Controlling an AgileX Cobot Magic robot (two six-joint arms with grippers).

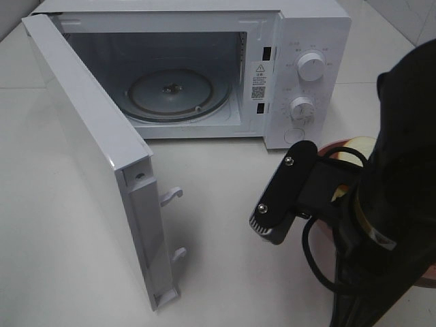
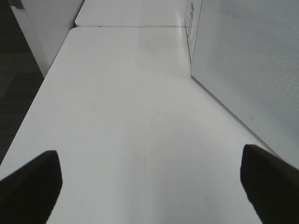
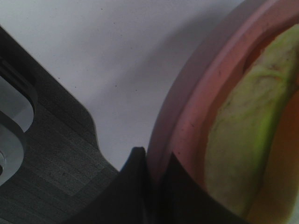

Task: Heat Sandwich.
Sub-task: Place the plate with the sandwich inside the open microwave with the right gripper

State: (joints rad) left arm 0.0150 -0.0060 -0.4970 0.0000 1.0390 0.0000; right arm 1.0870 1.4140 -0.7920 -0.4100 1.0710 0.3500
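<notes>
Clamps right gripper (image 3: 156, 163) narrow on the pink plate (image 3: 187, 112) rim, sandwich (image 3: 238, 140) lying on it just past the fingertips, open microwave (image 1: 272, 20) off leftward and farther back, and holds left gripper (image 2: 149, 184) wide beyond the door (image 1: 88, 136)

Smooth white microwave (image 1: 313, 27), matt table (image 1: 225, 286) — smooth plate (image 3: 196, 107).

My high camera looks steeply down from front onto open microwave (image 1: 306, 34), right arm (image 1: 402, 170) close in lower right corner. Left wrist view rides low over table (image 2: 131, 107), facing along it beside microwave door (image 2: 247, 70). Right wrist view jammed close against pink plate (image 3: 187, 116) rim and sandwich (image 3: 247, 140); high view shares both, partly hidden behind arm
</notes>
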